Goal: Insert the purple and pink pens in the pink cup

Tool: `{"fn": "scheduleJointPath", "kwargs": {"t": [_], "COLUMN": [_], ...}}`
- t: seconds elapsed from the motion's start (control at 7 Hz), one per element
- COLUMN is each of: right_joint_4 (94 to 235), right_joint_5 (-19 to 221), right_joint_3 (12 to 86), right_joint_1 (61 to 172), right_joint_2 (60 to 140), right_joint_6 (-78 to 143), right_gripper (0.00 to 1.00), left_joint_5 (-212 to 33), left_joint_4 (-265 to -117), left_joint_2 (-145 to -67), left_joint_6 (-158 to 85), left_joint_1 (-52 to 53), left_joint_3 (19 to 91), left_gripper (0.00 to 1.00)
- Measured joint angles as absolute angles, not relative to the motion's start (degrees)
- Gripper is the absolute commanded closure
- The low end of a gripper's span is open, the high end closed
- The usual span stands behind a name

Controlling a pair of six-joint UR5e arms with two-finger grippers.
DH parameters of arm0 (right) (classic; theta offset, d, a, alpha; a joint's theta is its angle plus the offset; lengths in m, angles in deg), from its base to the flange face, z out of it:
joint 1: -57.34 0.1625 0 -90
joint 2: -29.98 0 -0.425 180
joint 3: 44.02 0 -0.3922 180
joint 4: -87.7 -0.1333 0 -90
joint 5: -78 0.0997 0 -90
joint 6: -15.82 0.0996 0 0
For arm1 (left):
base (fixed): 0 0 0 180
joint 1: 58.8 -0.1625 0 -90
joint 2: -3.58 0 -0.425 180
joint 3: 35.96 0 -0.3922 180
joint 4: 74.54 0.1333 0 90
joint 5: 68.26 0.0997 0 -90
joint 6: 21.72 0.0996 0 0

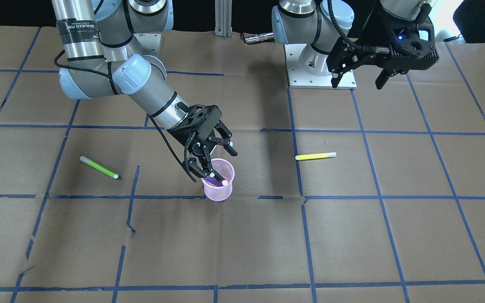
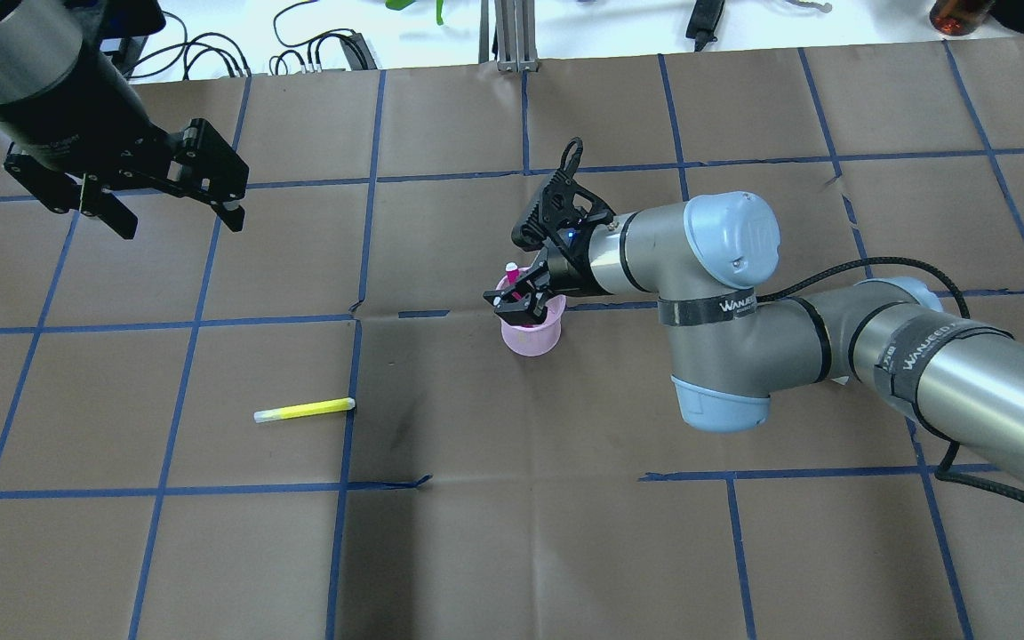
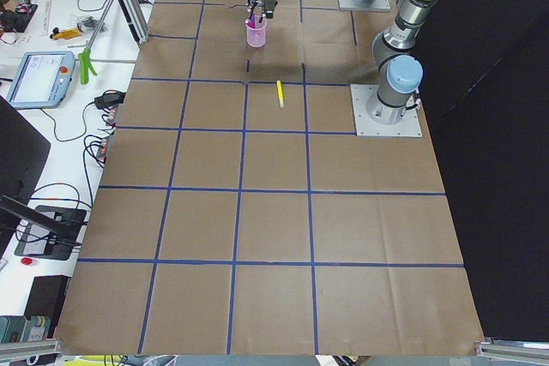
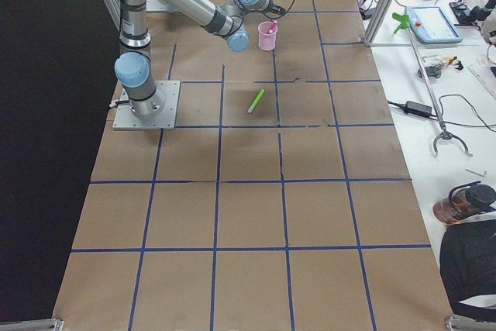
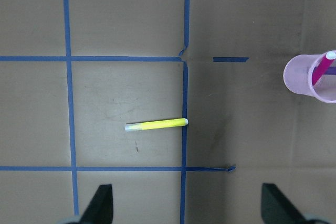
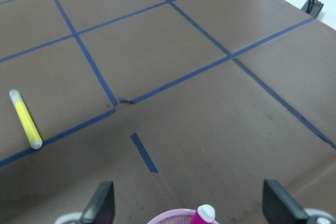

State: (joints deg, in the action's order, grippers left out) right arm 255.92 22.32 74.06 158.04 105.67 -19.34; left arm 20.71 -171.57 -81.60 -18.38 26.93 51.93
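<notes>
You're working in a robotics lab: brown paper (image 4: 248, 222) with a blue tape grid (image 4: 248, 181) is covering the table (image 4: 186, 284), a teach pendant (image 4: 434, 24) and cables (image 4: 457, 103) are lying on your side bench (image 4: 465, 153).

We see a silver-grey tubular right arm (image 2: 743, 302) and matching left arm (image 1: 310, 29), pale blue joint caps (image 2: 730, 236), black bands (image 2: 721, 307) lettered WANJEED in white, a black braided cable (image 2: 876, 261), matte black skeletal right gripper (image 1: 223, 165) and left gripper (image 1: 357, 84), white screwed base plate (image 1: 301, 80)
</notes>
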Motion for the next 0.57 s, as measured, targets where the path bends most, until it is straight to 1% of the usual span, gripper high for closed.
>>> {"fn": "scheduleJointPath", "kwargs": {"t": [0.14, 0.43, 0.57], "right_joint_4": [251.45, 231.90, 221.66], "right_joint_5": [21.65, 14.75, 10.04], "right_joint_3": [72.15, 64.85, 60.85], "right_joint_1": [157.91, 157.47, 156.78], "right_joint_2": [108.09, 112.94, 113.98], "right_joint_6": [-15.50, -10.21, -6.71], "right_gripper": [0.00, 0.00, 0.00], "left_joint_5": [20.70, 20.69, 20.69], "left_joint_4": [-171.57, -171.57, -171.57], "left_joint_2": [-81.56, -81.48, -81.44], "left_joint_6": [-18.38, -18.38, -18.38], "left_joint_1": [26.91, 26.90, 26.90], "left_joint_3": [51.93, 51.93, 51.93], "left_gripper": [0.02, 0.02, 0.02]}}
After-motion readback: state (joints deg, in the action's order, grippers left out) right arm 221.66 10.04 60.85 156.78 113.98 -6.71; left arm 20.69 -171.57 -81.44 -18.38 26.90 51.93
